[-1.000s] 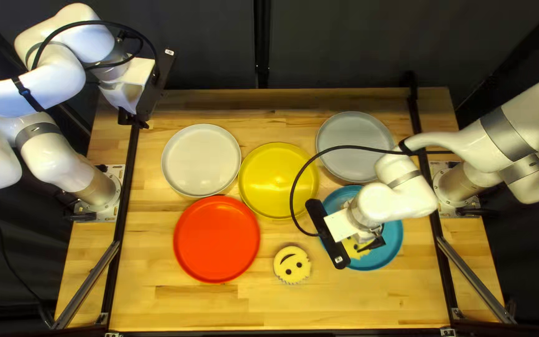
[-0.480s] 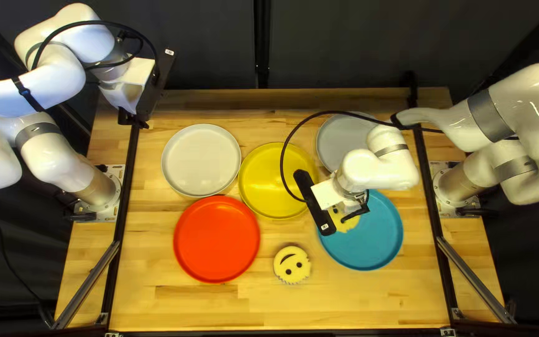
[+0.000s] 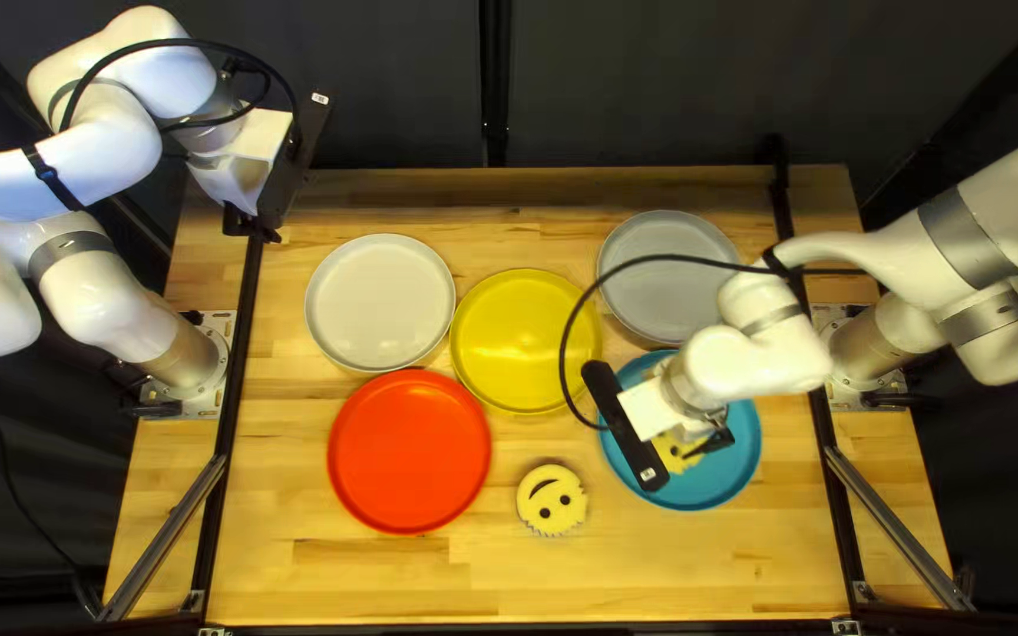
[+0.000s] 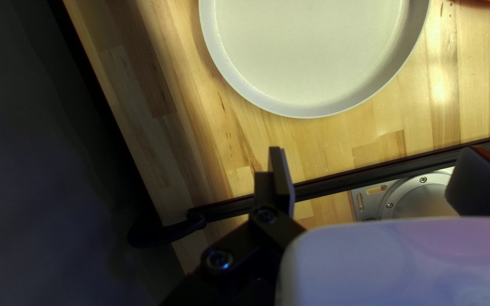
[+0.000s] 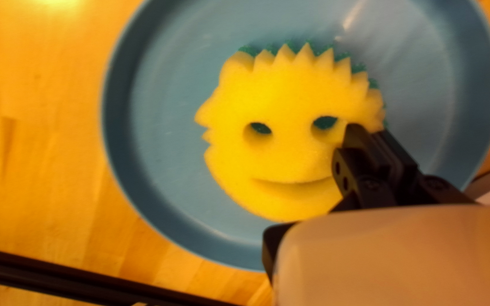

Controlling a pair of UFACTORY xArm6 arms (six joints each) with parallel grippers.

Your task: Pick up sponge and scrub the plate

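In the right wrist view, the yellow sponge [image 5: 282, 141] is grasped at its edge by the jaws of the right gripper [image 5: 371, 131] and set against the blue plate [image 5: 171, 226], towards the table's near right corner. The pick-up can be judged done and scrubbing probably under way; coverage cannot be told, and release is left. Porous foam is backed by a rough green layer, with a toothed fringe, eye holes and a curved mouth slit; the plate is round, smooth and raised-rimmed. The left gripper's [image 4: 374, 150] jaws are spread, nothing held.
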